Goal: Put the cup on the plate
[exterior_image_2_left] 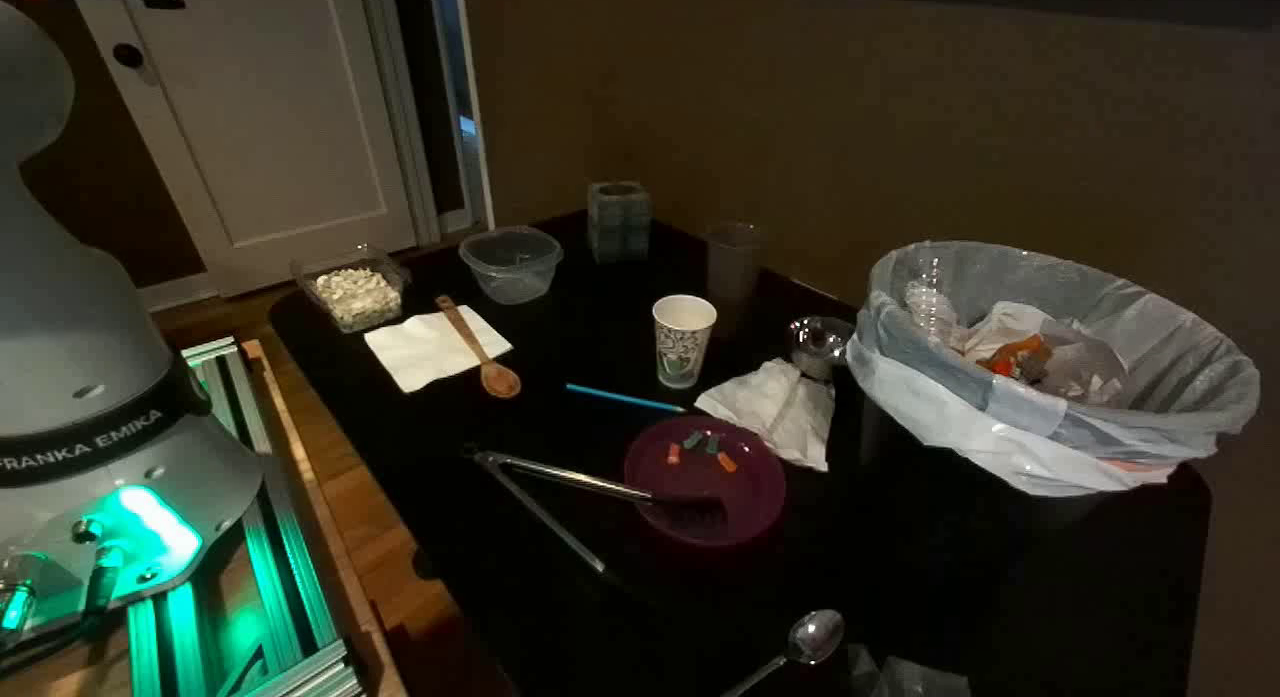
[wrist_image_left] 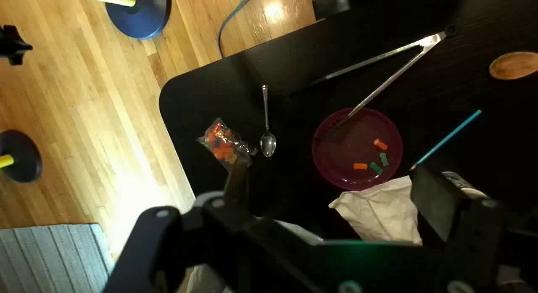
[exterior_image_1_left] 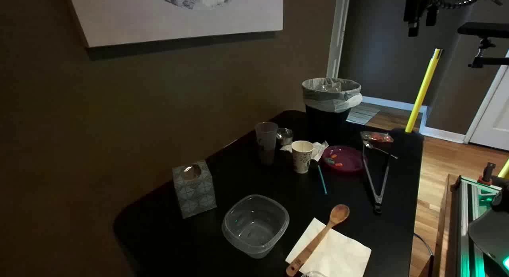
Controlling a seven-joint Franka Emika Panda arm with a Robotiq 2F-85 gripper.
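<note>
Below parted jaws, the cup (exterior_image_1_left: 302, 159)

There are two cups (exterior_image_2_left: 683, 342) (one patterned paper, one see-through), one round plate (wrist_image_left: 349, 148), four loose candies (wrist_image_left: 360, 166), one bag of sweets (wrist_image_left: 220, 143), two spoons (exterior_image_1_left: 318, 240), one pair of tongs (wrist_image_left: 386, 83), two white napkins (exterior_image_2_left: 415, 347), two clear plastic containers (exterior_image_2_left: 512, 267), one blue pencil (wrist_image_left: 447, 139), one tissue box (exterior_image_1_left: 195, 193), one small shiny vessel (exterior_image_2_left: 820, 347) and one lined bin (exterior_image_1_left: 328, 120).

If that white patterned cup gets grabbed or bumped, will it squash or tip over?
The cup looks thin-walled and papery, so a hard squeeze would probably dent it. Standing upright and tapering toward the bottom, it may well tip if nudged near the top.
</note>
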